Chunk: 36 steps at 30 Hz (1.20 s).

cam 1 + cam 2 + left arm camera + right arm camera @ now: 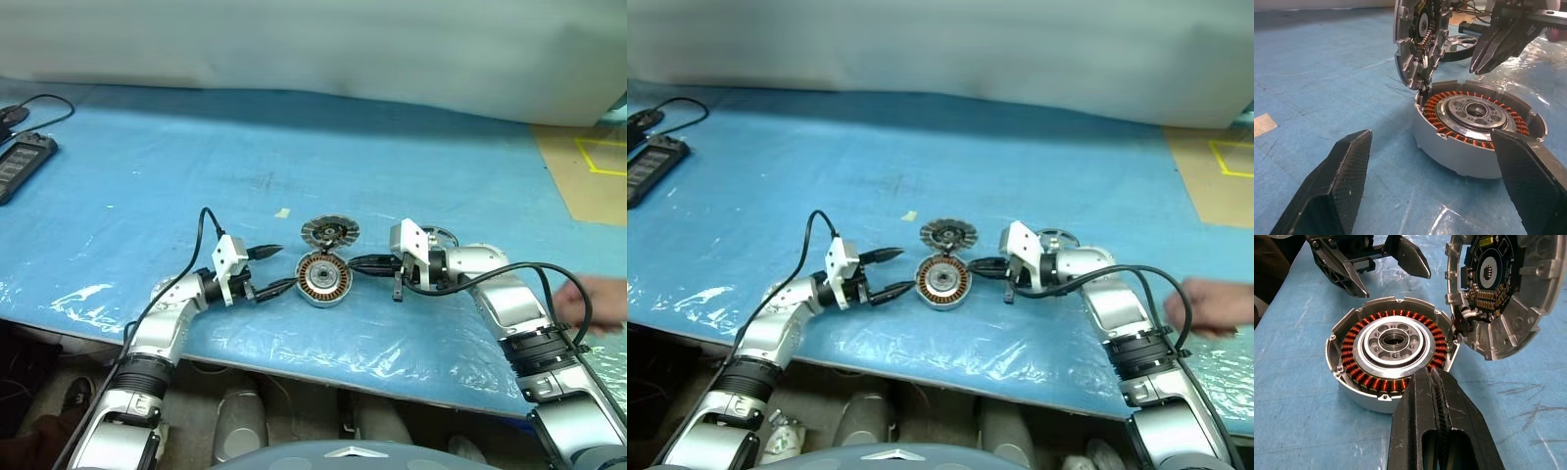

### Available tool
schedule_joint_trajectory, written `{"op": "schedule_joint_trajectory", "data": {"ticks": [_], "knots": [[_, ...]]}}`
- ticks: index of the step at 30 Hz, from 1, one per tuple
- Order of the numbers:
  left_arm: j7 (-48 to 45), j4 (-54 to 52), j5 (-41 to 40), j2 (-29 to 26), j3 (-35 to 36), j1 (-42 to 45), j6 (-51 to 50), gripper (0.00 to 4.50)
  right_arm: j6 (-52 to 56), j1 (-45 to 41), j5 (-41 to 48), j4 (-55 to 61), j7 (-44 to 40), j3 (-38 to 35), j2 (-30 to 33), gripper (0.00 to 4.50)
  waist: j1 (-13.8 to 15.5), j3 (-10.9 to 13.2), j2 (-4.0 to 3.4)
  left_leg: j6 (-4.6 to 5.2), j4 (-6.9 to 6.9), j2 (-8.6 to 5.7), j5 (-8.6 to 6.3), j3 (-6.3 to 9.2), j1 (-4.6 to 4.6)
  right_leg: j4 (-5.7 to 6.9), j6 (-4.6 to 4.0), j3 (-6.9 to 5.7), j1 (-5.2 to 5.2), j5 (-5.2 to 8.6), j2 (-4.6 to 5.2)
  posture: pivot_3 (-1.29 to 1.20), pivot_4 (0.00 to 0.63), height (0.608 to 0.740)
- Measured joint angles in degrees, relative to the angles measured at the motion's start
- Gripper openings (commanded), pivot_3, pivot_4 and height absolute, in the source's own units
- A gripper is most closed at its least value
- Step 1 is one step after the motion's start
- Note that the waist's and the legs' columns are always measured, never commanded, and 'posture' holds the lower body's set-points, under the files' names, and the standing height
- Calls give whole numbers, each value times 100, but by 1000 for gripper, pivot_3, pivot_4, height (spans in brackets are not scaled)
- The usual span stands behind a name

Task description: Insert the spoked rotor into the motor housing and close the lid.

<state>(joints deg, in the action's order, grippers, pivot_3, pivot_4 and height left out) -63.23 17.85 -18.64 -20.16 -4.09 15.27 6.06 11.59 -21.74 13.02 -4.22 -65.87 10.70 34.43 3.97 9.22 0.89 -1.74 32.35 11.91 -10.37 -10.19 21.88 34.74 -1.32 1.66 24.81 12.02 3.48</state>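
Housing open on the mat, rotor not yet inserted.

My left gripper point(271, 267) sits with fingers apart, empty, level and aimed at the housing point(323, 278), which lies just beside its tips. My right gripper point(364, 262) faces it from the other side, fingers pressed together on nothing, tips just short of the rim. The lid point(329, 233) stands raised on the far edge of the housing, so the copper windings face straight up and the bore axis is vertical. The rotor point(438, 236) lies flat behind my right wrist, far nearer that arm; I judge the right hand should fetch it. Surface: blue mat point(196, 166) under wrinkled clear film, with free space around. A person's hand point(598, 304) rests at the right edge.
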Motion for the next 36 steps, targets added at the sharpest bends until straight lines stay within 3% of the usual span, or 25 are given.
{"op": "schedule_joint_trajectory", "data": {"ticks": [11, 36], "knots": [[-30, 1, 0, -33, -2, -23, 1, 4085, 31, 387, 96, 112, -16, -322, 245, 23, -1, 0, 0, 0, 1, 1, 0, 0, -1, 1, 0, 0, -1, 0, -1, 0, 150, 740], [-31, 41, 7, -47, -11, -8, 1, 4085, -187, 458, 67, 160, 114, -326, 213, 23, 4, 0, 0, 0, 4, -1, 0, 0, -1, 1, 0, -1, -3, 0, 1, 0, 150, 740]]}}
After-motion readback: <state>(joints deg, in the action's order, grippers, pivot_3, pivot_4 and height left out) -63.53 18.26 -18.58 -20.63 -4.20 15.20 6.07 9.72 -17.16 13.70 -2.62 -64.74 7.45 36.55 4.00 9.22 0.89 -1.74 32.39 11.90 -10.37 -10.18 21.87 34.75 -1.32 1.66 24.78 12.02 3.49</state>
